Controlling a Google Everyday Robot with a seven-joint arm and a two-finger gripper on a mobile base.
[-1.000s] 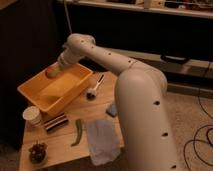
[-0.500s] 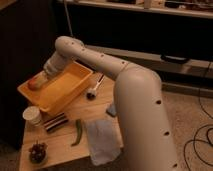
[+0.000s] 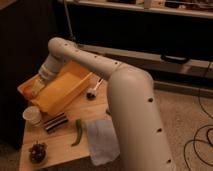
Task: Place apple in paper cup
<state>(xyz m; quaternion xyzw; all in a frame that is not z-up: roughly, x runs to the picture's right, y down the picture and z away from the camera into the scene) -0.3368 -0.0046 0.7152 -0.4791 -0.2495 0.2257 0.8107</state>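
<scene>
My gripper [image 3: 33,90] hangs over the left end of the yellow bin [image 3: 67,92], at the tip of the long white arm coming in from the right. It is shut on the apple [image 3: 29,92], a small orange-red fruit of which a good part shows against the bin's rim. The paper cup [image 3: 33,116], short and white, stands upright on the wooden table [image 3: 60,147], just in front of the bin's left corner and a little below the gripper. Gripper and cup are apart.
A dark striped item [image 3: 55,121] lies right of the cup, then a green pepper [image 3: 78,131] and a grey cloth [image 3: 102,140]. Dark grapes [image 3: 37,151] sit at the front left corner. A small dark round object [image 3: 91,94] rests beside the bin.
The arm has swung left along the bin, carrying the apple from the bin's middle to its left end, closer to the cup.
</scene>
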